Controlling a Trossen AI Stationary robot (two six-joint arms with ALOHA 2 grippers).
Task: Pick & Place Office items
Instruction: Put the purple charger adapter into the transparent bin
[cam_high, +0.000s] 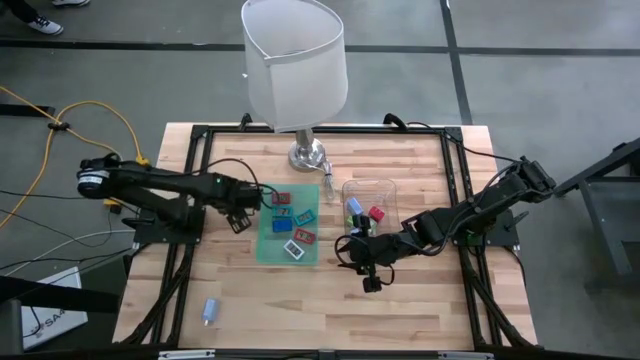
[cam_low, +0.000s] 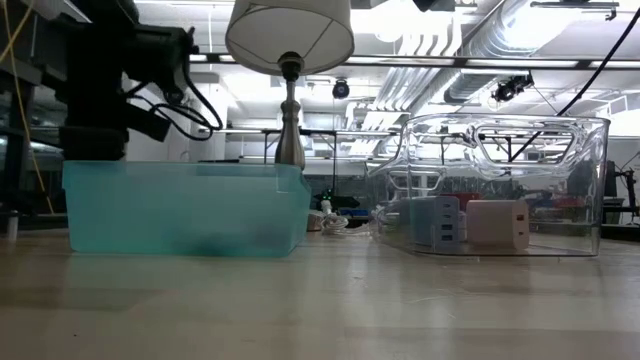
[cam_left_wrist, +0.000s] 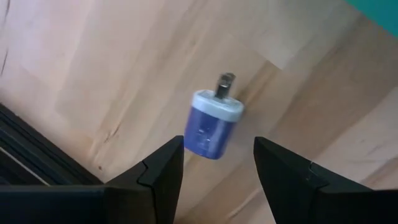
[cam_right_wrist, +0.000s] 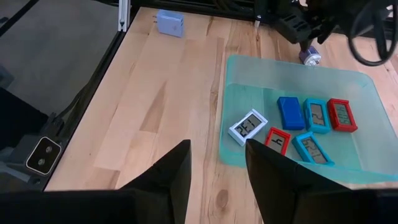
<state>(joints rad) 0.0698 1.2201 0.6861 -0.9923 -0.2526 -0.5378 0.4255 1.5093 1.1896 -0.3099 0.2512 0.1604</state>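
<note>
A blue cylindrical plug piece (cam_left_wrist: 212, 124) lies on the bare wood just left of the teal translucent tray (cam_high: 262, 240); it also shows in the right wrist view (cam_right_wrist: 309, 57). My left gripper (cam_left_wrist: 217, 165) hangs open above it, one finger on each side, touching nothing (cam_high: 240, 216). Flat red, blue, teal and white rectangles (cam_right_wrist: 292, 127) lie in the teal tray. My right gripper (cam_right_wrist: 217, 171) is open over the table just in front of the clear tray (cam_high: 385, 187), holding nothing (cam_high: 358, 250). A light blue charger (cam_high: 211, 311) lies near the table's near-left corner.
A lamp (cam_high: 295, 65) stands at the far middle of the table, its base (cam_high: 308, 155) just behind the trays. The clear tray (cam_low: 590, 180) holds chunky pieces, one white (cam_low: 497, 222), one red (cam_high: 376, 213). Black frame rails run along both sides.
</note>
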